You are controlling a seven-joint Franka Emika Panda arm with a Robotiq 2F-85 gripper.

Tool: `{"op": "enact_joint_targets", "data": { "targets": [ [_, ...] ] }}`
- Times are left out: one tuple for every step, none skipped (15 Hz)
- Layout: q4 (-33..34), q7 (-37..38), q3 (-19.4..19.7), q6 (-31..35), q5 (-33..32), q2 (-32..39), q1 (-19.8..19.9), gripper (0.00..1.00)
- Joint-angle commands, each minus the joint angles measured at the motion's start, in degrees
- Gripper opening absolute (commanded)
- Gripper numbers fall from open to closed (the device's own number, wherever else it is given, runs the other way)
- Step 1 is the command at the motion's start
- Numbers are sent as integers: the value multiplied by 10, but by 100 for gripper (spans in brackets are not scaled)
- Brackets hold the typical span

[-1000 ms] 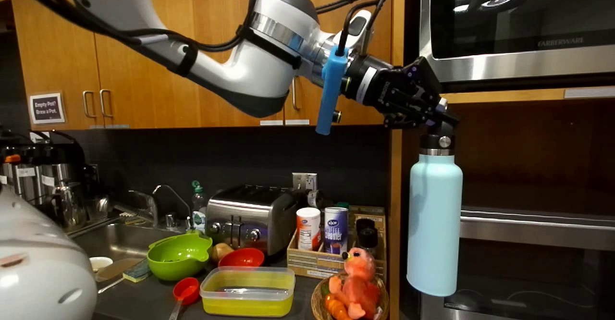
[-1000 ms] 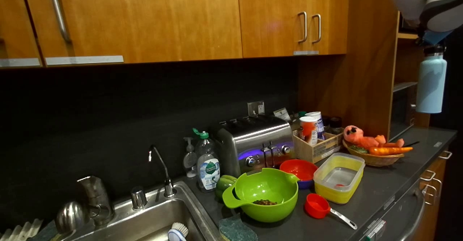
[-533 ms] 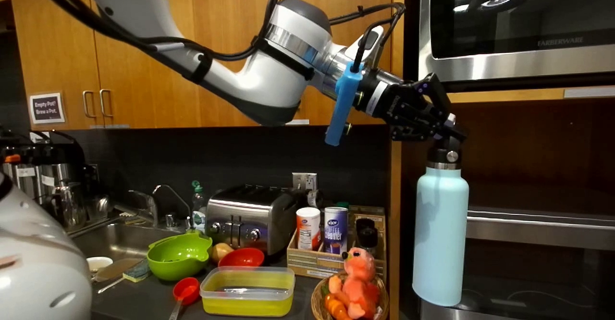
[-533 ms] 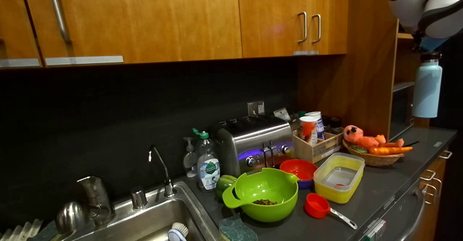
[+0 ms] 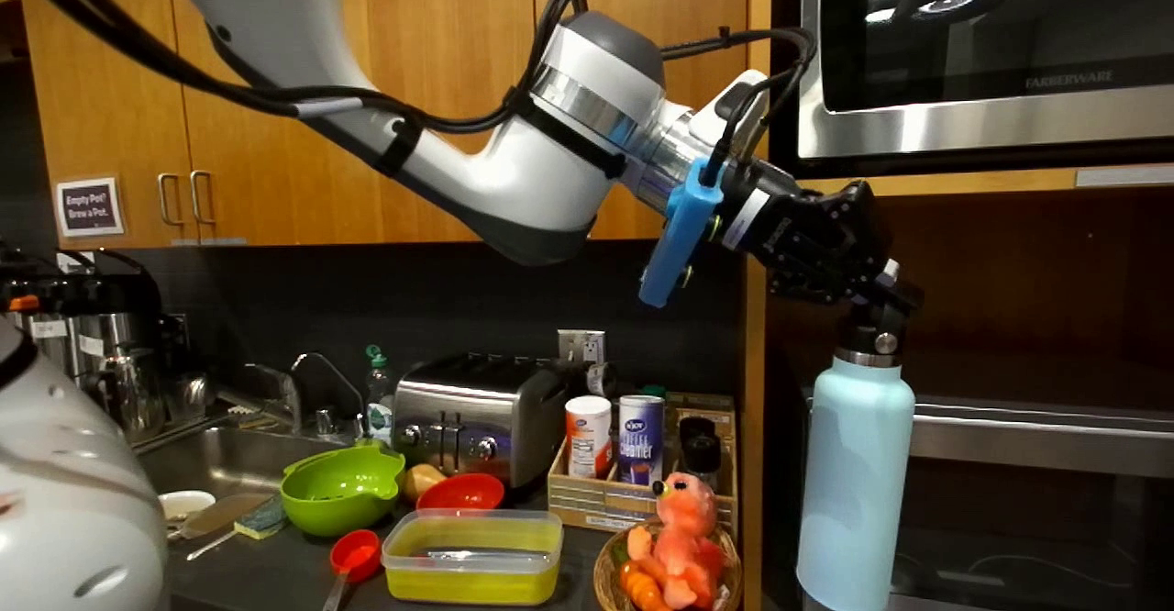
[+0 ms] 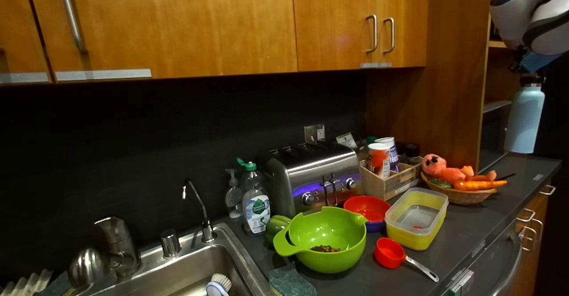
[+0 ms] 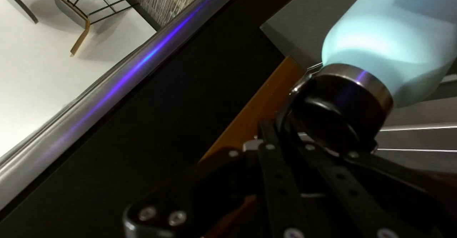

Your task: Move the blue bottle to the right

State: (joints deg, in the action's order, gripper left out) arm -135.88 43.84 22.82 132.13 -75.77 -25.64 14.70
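The light-blue bottle [image 5: 858,483] hangs in the air from its dark cap [image 5: 871,340], leaning a little, its base near the lower edge of that exterior view. Also visible is the bottle [image 6: 525,120] at the far right of an exterior view, with its base above the counter's far end. My gripper [image 5: 888,294] is shut on the cap's loop handle, above the bottle. In the wrist view the fingers [image 7: 278,166] pinch the dark loop, and the bottle's shoulder [image 7: 371,48] fills the upper right. The exact contact between pads and loop is too dark to make out.
A wooden panel edge [image 5: 757,409] stands just left of the bottle. Above is the microwave [image 5: 981,125], and behind the bottle a lower appliance [image 5: 1027,441]. A wicker basket [image 6: 462,196] with a plush toy and carrots and a yellow container [image 6: 426,240] sit on the counter [image 6: 480,216].
Arm and bottle have come down in both exterior views and shifted rightward in an exterior view. The bottle leans slightly more. The grip on its loop is unchanged.
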Motion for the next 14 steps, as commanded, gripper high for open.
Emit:
{"op": "enact_joint_targets", "data": {
  "targets": [
    [17, 1, 4, 37, 19, 17, 18, 2],
    [18, -1, 5, 43, 24, 19, 21, 2],
    [18, -3, 5, 48, 28, 21, 24, 2],
    [19, -6, 5, 52, 33, 24, 28, 2],
    [20, -8, 4, 54, 38, 27, 30, 2],
    [20, -14, 3, 54, 47, 29, 32, 2],
    [21, -17, 2, 52, 53, 32, 34, 2],
    [21, -22, 2, 47, 63, 35, 35, 2],
    [20, -26, 1, 45, 70, 38, 37, 2],
    [20, -29, 0, 44, 77, 40, 39, 2],
    [19, -31, 0, 44, 82, 42, 41, 2],
    [19, -35, -1, 43, 86, 44, 43, 2],
    [18, -38, -1, 43, 88, 46, 45, 2],
    [17, -39, -1, 44, 89, 46, 48, 2]
  ]
}}
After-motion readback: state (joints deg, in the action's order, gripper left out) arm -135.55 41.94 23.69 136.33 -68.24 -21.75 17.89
